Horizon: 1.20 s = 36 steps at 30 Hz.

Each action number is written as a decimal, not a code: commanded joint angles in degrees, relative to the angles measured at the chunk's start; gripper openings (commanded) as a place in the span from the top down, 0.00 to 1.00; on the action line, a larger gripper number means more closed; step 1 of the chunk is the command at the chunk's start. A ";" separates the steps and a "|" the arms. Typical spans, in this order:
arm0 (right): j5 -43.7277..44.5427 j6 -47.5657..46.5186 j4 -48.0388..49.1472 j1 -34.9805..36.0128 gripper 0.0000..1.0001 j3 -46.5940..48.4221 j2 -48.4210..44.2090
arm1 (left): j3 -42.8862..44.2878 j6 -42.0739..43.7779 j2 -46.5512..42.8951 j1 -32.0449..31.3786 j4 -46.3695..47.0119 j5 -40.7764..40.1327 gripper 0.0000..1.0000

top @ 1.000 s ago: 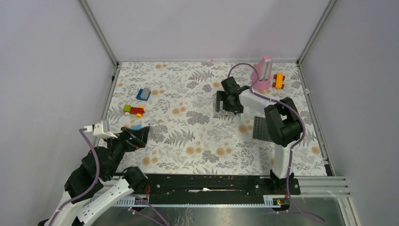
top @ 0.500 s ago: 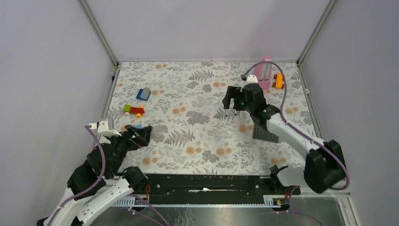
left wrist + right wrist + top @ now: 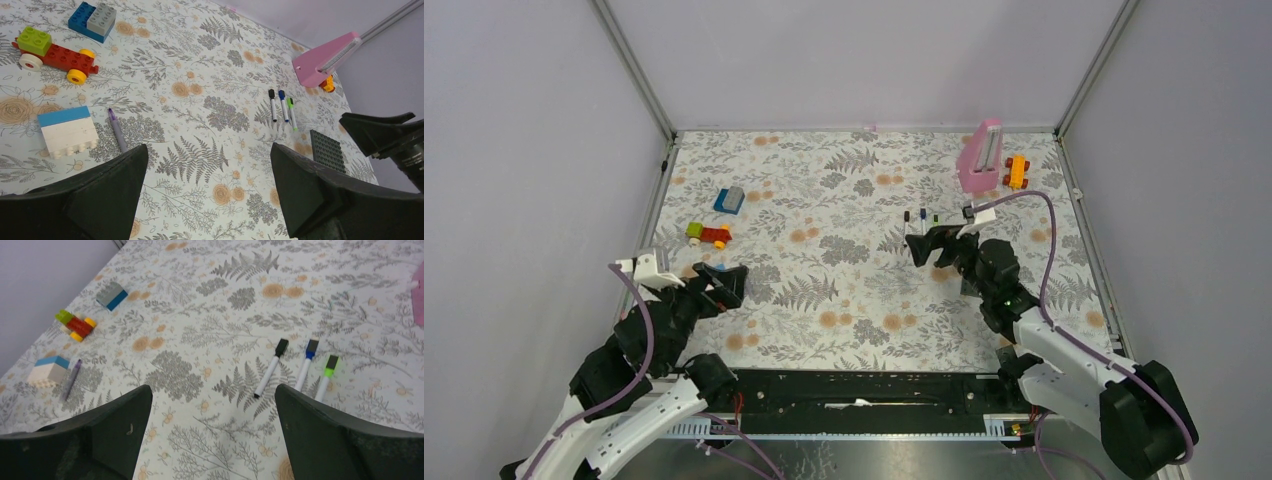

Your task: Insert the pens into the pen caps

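My left fingers (image 3: pixel 100 192) and right fingers (image 3: pixel 112 427) both spread wide, holding nothing; the three pens (image 3: pixel 303 376) lie side by side on the worktop (image 3: pixel 210 315) ahead of my right ones, caps (image 3: pixel 282 346) apparently on, so close that one pinch could knock a neighbour rolling.

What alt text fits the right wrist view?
Three white pens lie side by side on the floral cloth, wearing a black cap, a blue cap and a green cap at their far ends, ahead of the open right pincer. Far left lie a purple pen, a white-and-blue block, a brick toy car and a grey-blue brick.
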 commanded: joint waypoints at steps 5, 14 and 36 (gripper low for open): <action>0.54 -0.16 10.19 0.33 0.00 -6.01 -2.34 | -0.43 -0.30 2.63 0.36 1.14 -2.08 0.01; -2.20 -0.74 10.83 0.34 0.00 -5.25 -0.73 | -0.51 -0.30 4.11 0.82 1.19 -2.12 0.01; -6.08 -1.91 12.22 0.36 0.01 -6.24 -1.59 | -0.61 -0.48 4.07 0.90 1.13 -2.30 0.01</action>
